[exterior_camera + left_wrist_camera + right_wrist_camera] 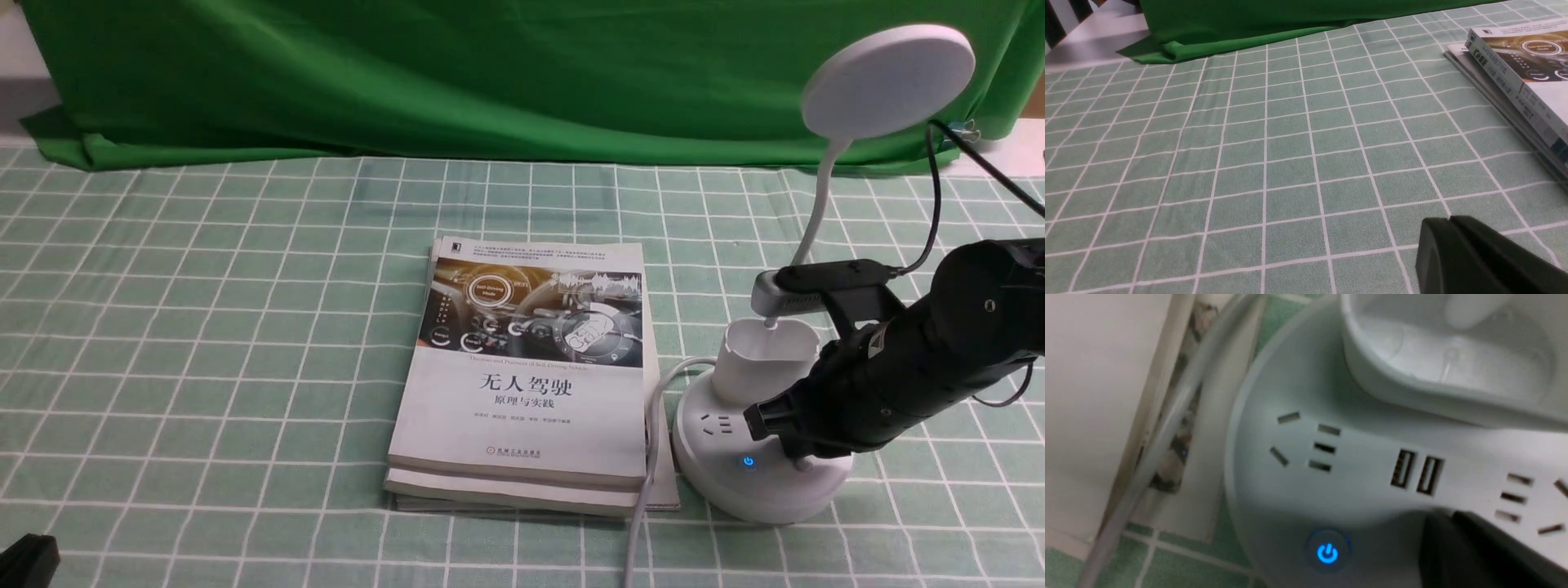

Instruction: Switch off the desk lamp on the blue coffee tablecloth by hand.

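The white desk lamp stands at the right on the blue coffee tablecloth (204, 343). It has a round disc head (888, 80), a thin neck, a cup holder (763, 363) and a round socket base (727, 482). A blue power button (748, 462) glows on the base and also shows in the right wrist view (1327, 553). My right gripper (759, 420) is shut, its tip (1449, 517) low over the base just beside that button; I cannot tell if it touches. A second button is hidden. My left gripper (1449, 220) is shut and empty, low over the cloth at the near left (24, 559).
A stack of books (522, 376) lies left of the lamp base, also at the edge of the left wrist view (1523, 77). The lamp's grey cord (649, 457) runs between book and base to the front edge. A dark green backdrop cloth (457, 73) hangs behind.
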Robot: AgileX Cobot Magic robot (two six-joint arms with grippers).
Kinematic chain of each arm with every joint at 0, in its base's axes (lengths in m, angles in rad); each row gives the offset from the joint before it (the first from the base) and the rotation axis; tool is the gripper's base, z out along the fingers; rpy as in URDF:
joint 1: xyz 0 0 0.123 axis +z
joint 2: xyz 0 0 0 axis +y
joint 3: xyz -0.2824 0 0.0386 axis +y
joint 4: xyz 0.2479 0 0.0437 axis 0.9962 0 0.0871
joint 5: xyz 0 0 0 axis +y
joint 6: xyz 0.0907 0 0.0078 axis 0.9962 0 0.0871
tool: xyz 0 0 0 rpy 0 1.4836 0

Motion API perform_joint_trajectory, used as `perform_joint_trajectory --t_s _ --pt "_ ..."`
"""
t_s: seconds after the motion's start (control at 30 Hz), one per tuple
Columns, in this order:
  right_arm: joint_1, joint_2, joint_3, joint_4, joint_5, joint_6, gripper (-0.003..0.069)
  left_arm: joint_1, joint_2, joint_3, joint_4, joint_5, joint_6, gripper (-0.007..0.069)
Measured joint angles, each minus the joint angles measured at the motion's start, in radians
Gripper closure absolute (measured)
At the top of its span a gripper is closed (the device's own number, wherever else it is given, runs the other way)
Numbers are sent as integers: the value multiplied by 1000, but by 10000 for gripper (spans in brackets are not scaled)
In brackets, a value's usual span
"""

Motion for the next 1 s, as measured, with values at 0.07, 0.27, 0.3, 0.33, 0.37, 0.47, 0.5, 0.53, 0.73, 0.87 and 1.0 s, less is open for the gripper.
perform_joint_trajectory --t_s 0.07,0.27,0.3,0.33,0.37,0.47,0.5,0.53,0.73,0.87,1.0 --pt "0 -31 3 0 14 0 626 0 0 0 0 0 0 624" --pt "0 -158 5 0 52 -2 626 0 0 0 0 0 0 624" --pt "0 -175 5 0 71 -2 626 0 0 0 0 0 0 624" --pt "0 -190 5 -1 90 -2 626 0 0 0 0 0 0 624" --pt "0 -205 7 -1 105 -2 626 0 0 0 0 0 0 624" --pt "0 -253 27 -1 128 -2 626 0 0 0 0 0 0 624" --pt "0 -277 39 -1 132 -2 626 0 0 0 0 0 0 624" --pt "0 -305 54 -1 133 -2 626 0 0 0 0 0 0 624" --pt "0 -513 192 -1 115 -1 626 0 0 0 0 0 0 624" --pt "0 -642 279 -1 87 0 624 0 0 0 0 0 0 624" --pt "0 -752 330 -1 109 48 613 0 0 0 0 0 0 624"
